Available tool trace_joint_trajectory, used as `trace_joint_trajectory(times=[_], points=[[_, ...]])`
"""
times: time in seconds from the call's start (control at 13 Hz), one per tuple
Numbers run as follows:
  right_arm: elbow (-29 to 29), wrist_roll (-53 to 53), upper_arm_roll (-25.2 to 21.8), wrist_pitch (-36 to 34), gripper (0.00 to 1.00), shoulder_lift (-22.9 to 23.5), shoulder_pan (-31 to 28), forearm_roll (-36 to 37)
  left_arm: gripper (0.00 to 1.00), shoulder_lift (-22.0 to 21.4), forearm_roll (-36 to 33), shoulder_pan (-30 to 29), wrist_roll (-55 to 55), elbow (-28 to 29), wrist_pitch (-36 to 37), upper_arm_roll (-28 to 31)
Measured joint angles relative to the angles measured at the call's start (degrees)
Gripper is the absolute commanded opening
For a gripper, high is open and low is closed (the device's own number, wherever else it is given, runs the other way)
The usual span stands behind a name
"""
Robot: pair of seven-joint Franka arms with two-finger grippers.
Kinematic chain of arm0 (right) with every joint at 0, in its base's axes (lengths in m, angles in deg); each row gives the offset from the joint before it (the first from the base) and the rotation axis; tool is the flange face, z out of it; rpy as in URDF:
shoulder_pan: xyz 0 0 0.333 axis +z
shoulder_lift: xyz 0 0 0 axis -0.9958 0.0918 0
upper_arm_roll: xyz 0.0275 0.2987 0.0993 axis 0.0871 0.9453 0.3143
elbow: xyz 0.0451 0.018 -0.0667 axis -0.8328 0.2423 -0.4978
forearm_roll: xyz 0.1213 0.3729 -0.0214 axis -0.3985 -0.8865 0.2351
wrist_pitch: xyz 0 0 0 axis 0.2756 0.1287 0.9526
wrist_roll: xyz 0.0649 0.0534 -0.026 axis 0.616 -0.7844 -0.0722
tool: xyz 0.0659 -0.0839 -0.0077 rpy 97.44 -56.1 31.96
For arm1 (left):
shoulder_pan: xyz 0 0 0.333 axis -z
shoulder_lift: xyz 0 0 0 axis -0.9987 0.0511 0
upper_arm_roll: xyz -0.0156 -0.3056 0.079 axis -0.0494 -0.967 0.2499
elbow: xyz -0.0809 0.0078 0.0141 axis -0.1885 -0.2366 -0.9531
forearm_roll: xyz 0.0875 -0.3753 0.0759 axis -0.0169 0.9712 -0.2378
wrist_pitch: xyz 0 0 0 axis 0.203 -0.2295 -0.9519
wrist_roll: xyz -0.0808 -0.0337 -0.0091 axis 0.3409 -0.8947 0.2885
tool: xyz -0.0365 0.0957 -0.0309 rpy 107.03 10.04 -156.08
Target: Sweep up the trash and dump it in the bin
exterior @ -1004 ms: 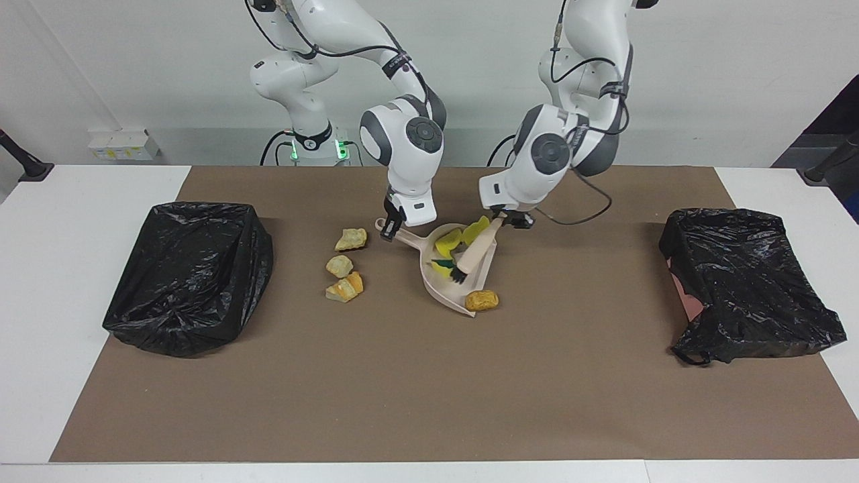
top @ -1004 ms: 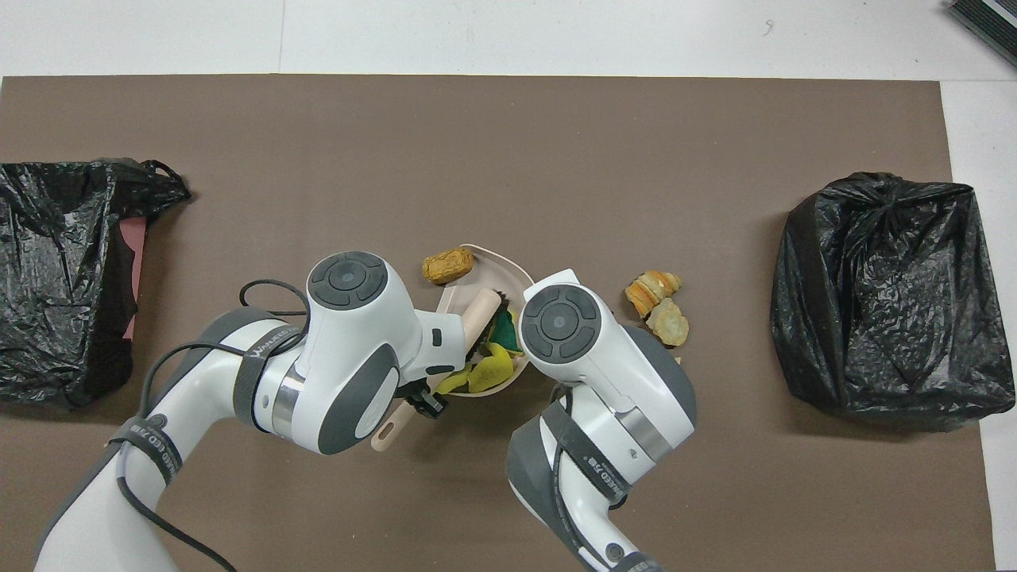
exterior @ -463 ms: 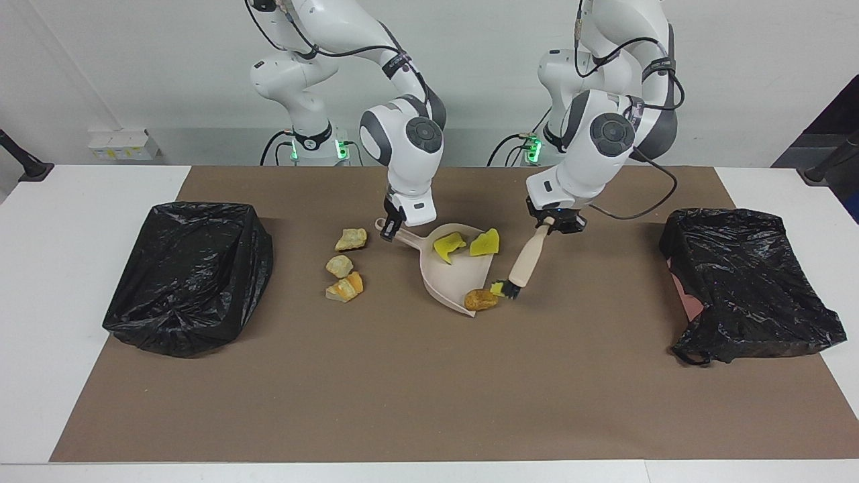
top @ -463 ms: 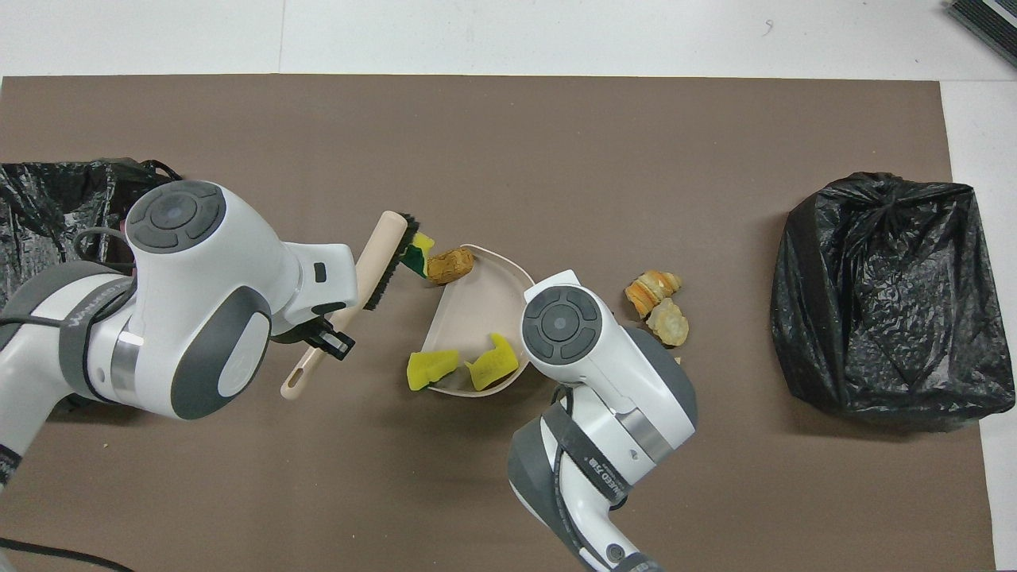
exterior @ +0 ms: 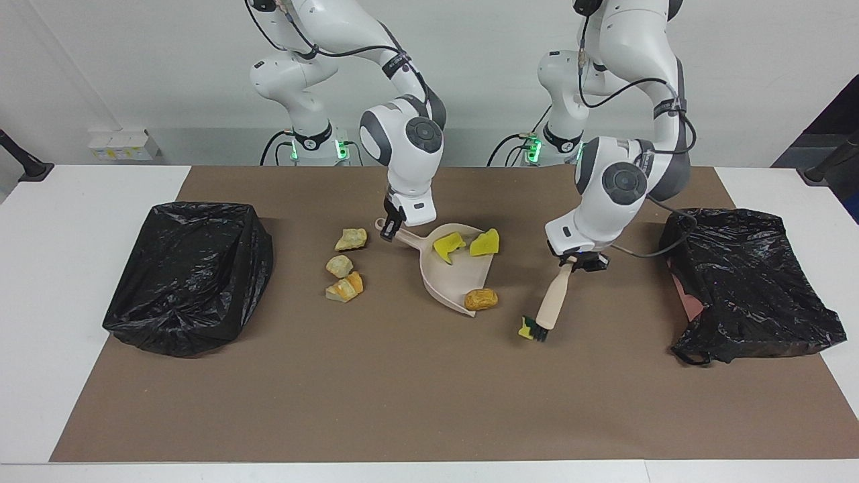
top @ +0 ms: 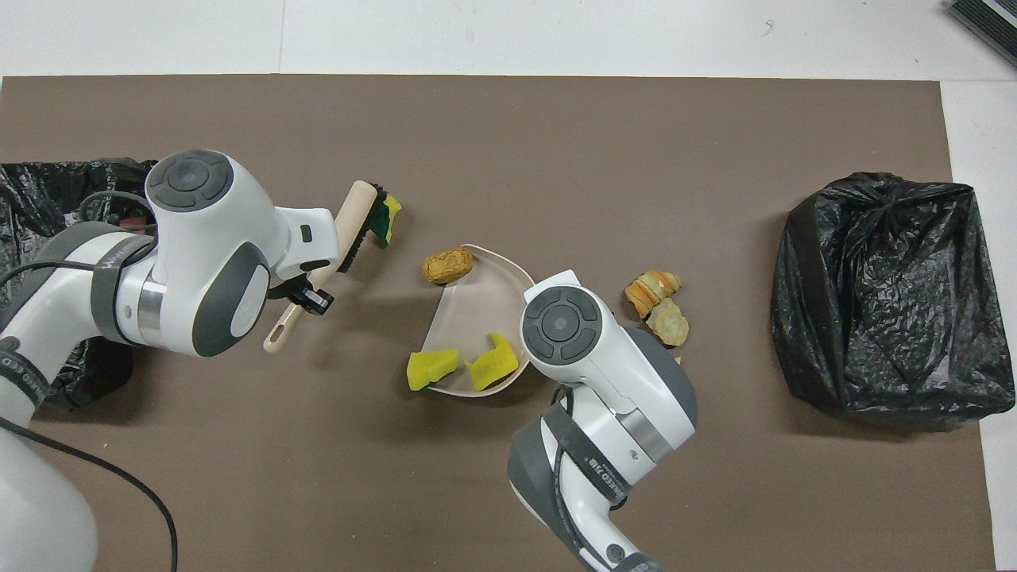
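Two yellow sponge bits [exterior: 466, 243] in dustpan [exterior: 443, 282]; orange-brown lump [exterior: 481, 299] at its lip; green-backed bit [exterior: 525, 329] apart.

Beige dustpan [exterior: 448, 278], 2 yellow sponge bits [exterior: 448, 245], orange-brown lump [exterior: 481, 299], black bags [exterior: 188, 275].

The left arm [top: 119, 294] carries a dark strap with white lettering, too small to read. The right arm [top: 604, 469] has one too.
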Motion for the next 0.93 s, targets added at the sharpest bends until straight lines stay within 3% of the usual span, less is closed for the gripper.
trace_joint_trajectory(times=[0.46,0.93], points=[[1.3,0.1,0.0,1.5,0.00,-0.4,-0.1,0.0,0.00,-0.6,1.6,8.8,0.2,2.7,0.7,-1.6],[1.5,0.2,0.0,1.5,0.00,-0.6,-0.1,0.0,0.00,-5.7,12.9,13.1,0.6,3.9,10.5,-1.7]])
